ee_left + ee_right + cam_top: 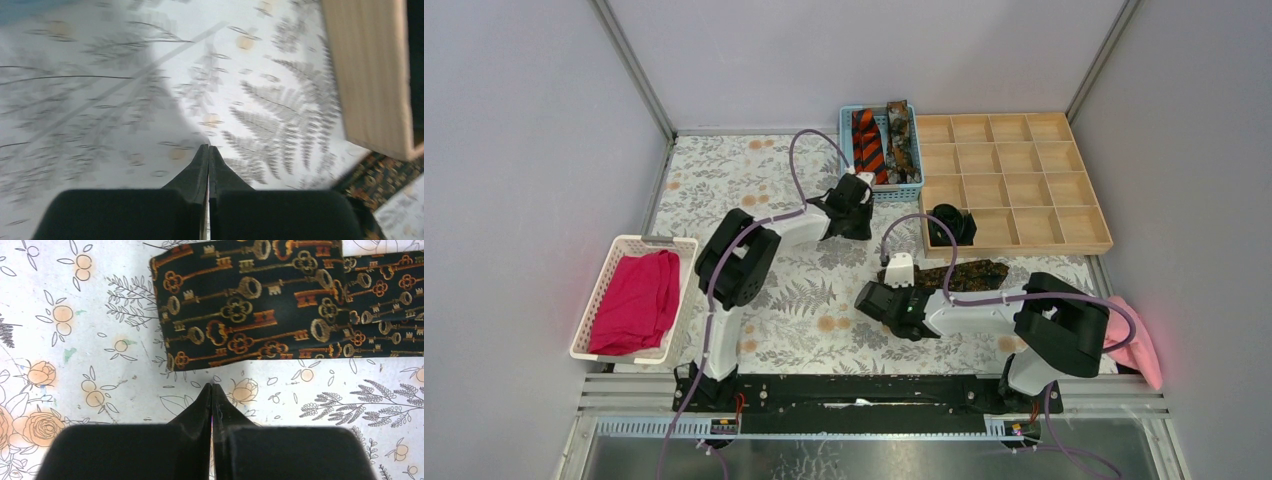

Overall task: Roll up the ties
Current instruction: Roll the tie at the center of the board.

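Dark key-print tie (250,305) cropped at top and right edge — left gripper (208,149) and right gripper (210,387) pinched fully together, empty.

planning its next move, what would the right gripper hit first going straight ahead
Probably the key-patterned tie, flat just ahead of the shut right gripper; depth is unclear, so perhaps the floral tablecloth first.
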Available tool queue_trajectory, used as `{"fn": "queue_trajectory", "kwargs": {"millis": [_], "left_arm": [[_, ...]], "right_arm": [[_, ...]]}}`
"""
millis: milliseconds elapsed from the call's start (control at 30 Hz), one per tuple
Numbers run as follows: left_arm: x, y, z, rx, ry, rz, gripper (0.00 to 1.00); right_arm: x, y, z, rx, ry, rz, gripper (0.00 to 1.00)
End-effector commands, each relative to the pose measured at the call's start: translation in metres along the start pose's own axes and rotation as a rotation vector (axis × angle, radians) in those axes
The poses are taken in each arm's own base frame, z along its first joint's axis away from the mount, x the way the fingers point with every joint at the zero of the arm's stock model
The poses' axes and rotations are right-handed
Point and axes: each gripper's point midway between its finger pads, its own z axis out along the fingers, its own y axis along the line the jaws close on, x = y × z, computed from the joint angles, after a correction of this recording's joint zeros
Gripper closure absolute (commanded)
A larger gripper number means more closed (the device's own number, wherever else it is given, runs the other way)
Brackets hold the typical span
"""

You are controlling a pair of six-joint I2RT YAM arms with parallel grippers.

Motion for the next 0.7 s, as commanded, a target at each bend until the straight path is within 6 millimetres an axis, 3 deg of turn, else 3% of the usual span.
{"fn": "queue_trajectory", "kwargs": {"millis": [0,133,400,667], "left_arm": [[0.047,0.008,-0.007,-0.024,0.093,0.013,1.0],[0.066,-0.002,-0.007,0.058,0.116,0.021,1.0],[0.082,-0.038,-0.012,0.199,0.169,0.099,1.0],[0.103,-0.056,-0.019,0.344,0.242,0.123,1.0]], "right_arm": [[0.036,0.005,0.004,-0.015,0.141,-0.078,1.0],[0.037,0.006,0.015,0.029,0.14,-0.112,1.0],[0.023,0.0,0.025,0.091,0.114,-0.119,1.0],[0.01,0.0,0.02,0.093,0.092,-0.129,1.0]]}}
